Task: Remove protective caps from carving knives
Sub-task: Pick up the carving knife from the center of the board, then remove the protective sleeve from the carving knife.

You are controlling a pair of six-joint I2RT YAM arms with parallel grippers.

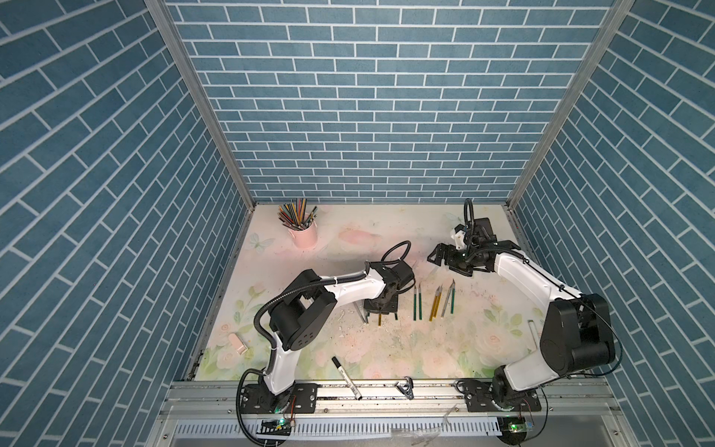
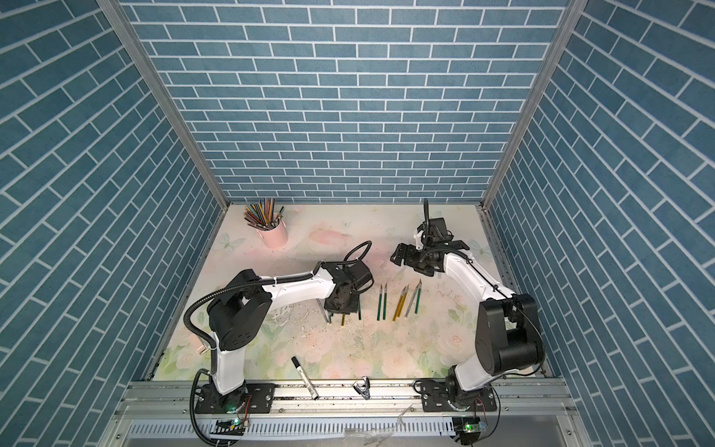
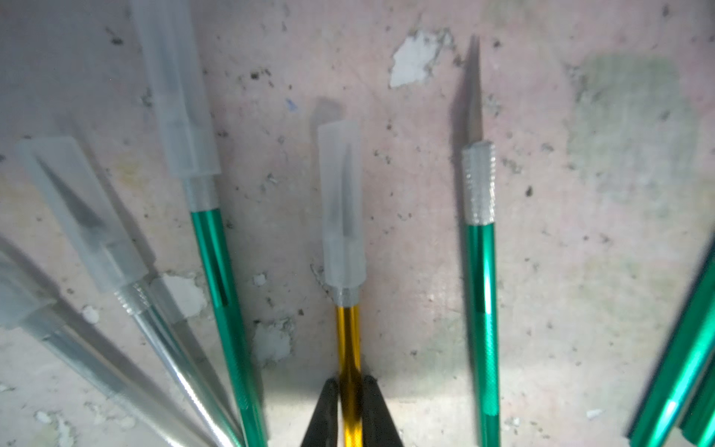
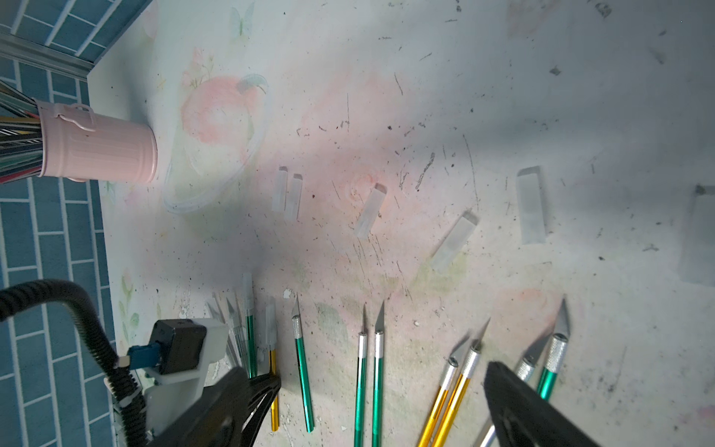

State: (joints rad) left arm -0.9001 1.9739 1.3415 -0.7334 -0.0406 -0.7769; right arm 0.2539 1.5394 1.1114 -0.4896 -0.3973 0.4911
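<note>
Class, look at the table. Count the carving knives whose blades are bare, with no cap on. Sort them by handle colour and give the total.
Green knives: 4
Gold knives: 2
Silver knives: 1
Total: 7

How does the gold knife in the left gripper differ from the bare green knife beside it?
The gold knife wears a translucent cap; the green knife has a bare blade. The left gripper is shut on the gold knife; the green knife lies free. Both run parallel.
</note>
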